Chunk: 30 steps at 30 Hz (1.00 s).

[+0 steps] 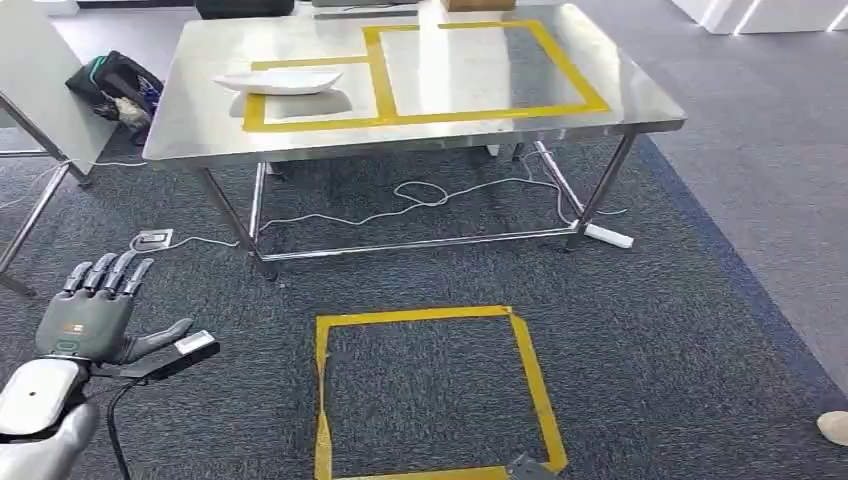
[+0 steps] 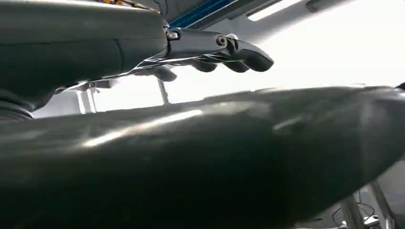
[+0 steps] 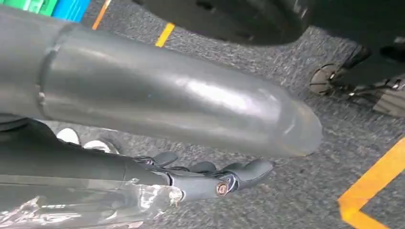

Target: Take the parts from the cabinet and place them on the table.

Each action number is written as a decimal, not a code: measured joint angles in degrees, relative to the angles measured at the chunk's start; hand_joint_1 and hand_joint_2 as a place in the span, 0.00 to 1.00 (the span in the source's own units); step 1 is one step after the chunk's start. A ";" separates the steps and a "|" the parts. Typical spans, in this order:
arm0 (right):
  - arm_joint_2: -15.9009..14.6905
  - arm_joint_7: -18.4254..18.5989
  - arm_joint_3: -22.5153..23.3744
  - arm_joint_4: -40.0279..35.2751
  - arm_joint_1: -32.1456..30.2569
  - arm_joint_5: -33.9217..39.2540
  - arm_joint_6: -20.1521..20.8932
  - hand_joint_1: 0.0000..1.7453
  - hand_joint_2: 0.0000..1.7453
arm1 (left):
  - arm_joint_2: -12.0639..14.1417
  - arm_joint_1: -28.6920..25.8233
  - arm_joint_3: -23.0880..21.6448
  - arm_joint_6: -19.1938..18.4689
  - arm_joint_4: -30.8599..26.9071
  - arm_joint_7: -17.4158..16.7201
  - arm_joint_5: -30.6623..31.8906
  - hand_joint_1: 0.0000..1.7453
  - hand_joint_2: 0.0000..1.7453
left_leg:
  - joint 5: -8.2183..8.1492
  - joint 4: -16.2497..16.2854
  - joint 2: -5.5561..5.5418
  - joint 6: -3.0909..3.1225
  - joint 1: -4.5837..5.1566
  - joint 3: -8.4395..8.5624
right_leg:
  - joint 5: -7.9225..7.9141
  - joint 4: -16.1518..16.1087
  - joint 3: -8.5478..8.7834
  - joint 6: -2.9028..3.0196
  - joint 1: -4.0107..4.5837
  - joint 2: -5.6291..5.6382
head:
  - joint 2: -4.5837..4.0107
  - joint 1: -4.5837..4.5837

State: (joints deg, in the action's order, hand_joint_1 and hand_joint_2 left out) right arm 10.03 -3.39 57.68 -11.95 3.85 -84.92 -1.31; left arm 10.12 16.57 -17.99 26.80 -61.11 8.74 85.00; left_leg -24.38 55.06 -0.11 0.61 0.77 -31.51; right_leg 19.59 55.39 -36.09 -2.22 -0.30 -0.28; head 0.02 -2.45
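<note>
A white, shallow, tray-like part [image 1: 280,82] lies on the steel table [image 1: 200,140], inside the smaller yellow-taped box at the table's left. My left hand [image 1: 95,310] is raised at the lower left, over the carpet and well short of the table. Its fingers [image 2: 239,50] are spread and hold nothing. My right hand [image 3: 210,179] hangs above the grey carpet, its fingers stretched out straight and apart from the thick thumb [image 3: 191,105], with nothing between them. Crinkled clear film [image 3: 71,205] lies along that hand's cover.
A yellow tape square [image 1: 430,395] marks the carpet in front of me. White cables and a power strip [image 1: 610,237] lie under the table. A black bag [image 1: 110,85] sits at the left by another table's legs. A pale object [image 1: 835,428] shows at the right edge.
</note>
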 joint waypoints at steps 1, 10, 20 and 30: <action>0.00 -0.04 0.07 0.00 0.01 0.11 -0.13 0.00 0.00 | 0.09 -0.21 0.04 -0.02 -0.02 -0.02 0.00 0.00 0.00 | 0.06 0.00 0.00 -0.09 -0.02 -0.05 | -0.01 0.01 -0.06 -0.01 0.00 0.00 | 0.00 0.02; 0.02 -0.35 0.70 0.00 0.04 0.29 -0.57 0.00 0.00 | 0.44 -0.82 0.37 -0.04 -0.15 -0.02 0.00 0.00 0.00 | 0.37 -0.06 0.00 -0.31 -0.07 -0.39 | -0.19 0.16 -0.43 0.20 0.02 0.02 | 0.00 0.02; 0.15 0.61 -1.14 0.00 -0.17 -4.44 -4.85 0.00 0.00 | 1.42 -2.58 2.08 -1.25 -3.37 -1.40 0.09 0.00 0.00 | 2.84 -1.60 -1.40 1.12 -0.93 -0.93 | 9.68 17.11 -7.13 -1.64 -0.42 0.19 | 0.00 -0.24; 0.37 0.50 -1.60 0.00 -0.02 -3.82 -4.74 0.00 0.00 | 3.25 -4.55 7.51 -6.18 -4.79 -4.74 -0.35 0.00 0.00 | 4.84 -1.77 -6.47 -3.29 -2.67 -3.10 | 6.62 1.76 5.84 -0.38 -1.44 3.41 | 0.00 0.37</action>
State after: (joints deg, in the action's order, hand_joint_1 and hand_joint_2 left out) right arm 10.40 -2.89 56.09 -11.96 3.83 -88.74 -6.05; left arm 13.37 12.02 -10.48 20.61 -65.90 4.00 84.65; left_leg -19.54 53.30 -6.58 -2.67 -1.90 -34.61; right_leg 26.21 57.15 -30.26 -2.60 -1.74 3.13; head 0.02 -2.07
